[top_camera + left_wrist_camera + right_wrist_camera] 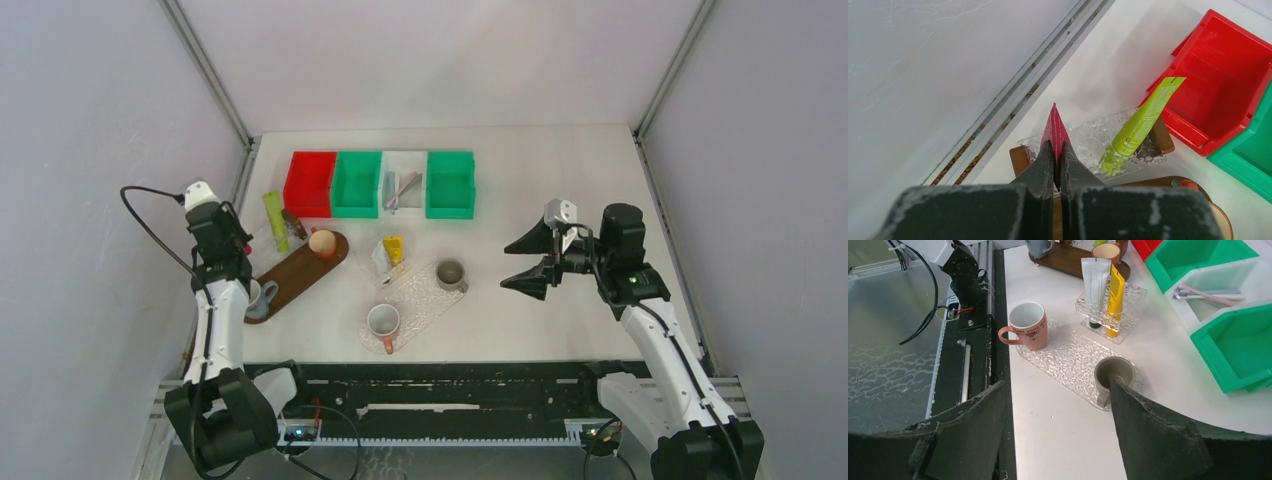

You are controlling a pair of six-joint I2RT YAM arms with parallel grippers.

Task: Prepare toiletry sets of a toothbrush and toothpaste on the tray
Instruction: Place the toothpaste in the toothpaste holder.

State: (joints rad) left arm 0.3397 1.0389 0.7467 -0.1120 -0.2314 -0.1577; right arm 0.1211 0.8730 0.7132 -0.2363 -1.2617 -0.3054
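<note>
My left gripper [1058, 147] is shut on a red tube [1055, 127] whose flat end points forward, over a small clear holder [1088, 145]. A green tube [1143, 120] leans in that holder. In the top view the left gripper [240, 243] is by the wooden tray [300, 270] and the green tube [275, 220]. My right gripper [1058, 405] is open and empty, just right of the clear tray [1068, 360]; it also shows in the top view [522, 265]. A white tube [1094, 280] and a yellow tube [1114, 295] stand in a second clear holder [1130, 307]. Toothbrushes [1203, 294] lie in the white bin [403, 190].
A pink mug [1028, 325] and a grey mug [1113, 375] stand on the clear tray. A red bin [311, 183] and two green bins [357, 183] [450, 183] line the back. A brown cup [322, 242] and a blue-grey mug [262, 293] sit on the wooden tray.
</note>
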